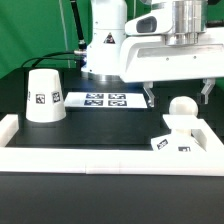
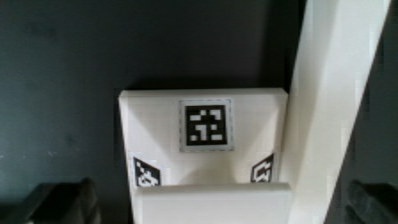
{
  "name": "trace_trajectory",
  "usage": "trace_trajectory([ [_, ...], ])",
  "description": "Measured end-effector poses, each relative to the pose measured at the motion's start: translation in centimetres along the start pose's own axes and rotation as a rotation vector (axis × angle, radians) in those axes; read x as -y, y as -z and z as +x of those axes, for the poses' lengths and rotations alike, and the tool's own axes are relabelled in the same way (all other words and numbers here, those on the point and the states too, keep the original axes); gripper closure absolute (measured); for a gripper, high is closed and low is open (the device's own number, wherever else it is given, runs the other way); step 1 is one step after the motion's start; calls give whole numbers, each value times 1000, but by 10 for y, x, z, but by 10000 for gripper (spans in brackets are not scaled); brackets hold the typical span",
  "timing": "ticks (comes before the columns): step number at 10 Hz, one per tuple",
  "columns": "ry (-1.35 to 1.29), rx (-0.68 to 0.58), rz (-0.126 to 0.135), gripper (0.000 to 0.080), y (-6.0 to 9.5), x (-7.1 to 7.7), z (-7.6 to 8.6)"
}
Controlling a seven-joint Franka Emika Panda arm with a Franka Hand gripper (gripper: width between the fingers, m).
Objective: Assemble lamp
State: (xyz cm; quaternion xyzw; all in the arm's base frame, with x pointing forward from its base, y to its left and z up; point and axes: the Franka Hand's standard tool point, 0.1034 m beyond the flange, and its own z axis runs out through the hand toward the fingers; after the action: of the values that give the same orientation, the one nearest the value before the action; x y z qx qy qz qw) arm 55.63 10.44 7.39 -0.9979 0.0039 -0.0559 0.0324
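1. My claw hangs released and empty over the lamp base, which sits on the bench against the white rail.
2. I would centre the claw on the base and descend clear of the rail.

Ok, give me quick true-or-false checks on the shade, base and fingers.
1. The shade stands on its wide end. True.
2. The fingers are shut on the bulb. False: the fingers are open, clear of the bulb.
3. The base lies right beside the wall. True.
4. The shade sits on the marker board. False: it stands on the table, beside the marker board.
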Motion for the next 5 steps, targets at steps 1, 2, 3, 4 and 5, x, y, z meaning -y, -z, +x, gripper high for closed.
trace_trajectory([
  [1,-18,14,0,100,-1,7,-12],
  [2,-20,25,1,100,-2,12,-20],
  [3,-18,28,1,100,-4,12,-23],
  [4,-18,28,1,100,-4,12,-23],
  [5,-18,29,1,100,-4,12,-23],
])
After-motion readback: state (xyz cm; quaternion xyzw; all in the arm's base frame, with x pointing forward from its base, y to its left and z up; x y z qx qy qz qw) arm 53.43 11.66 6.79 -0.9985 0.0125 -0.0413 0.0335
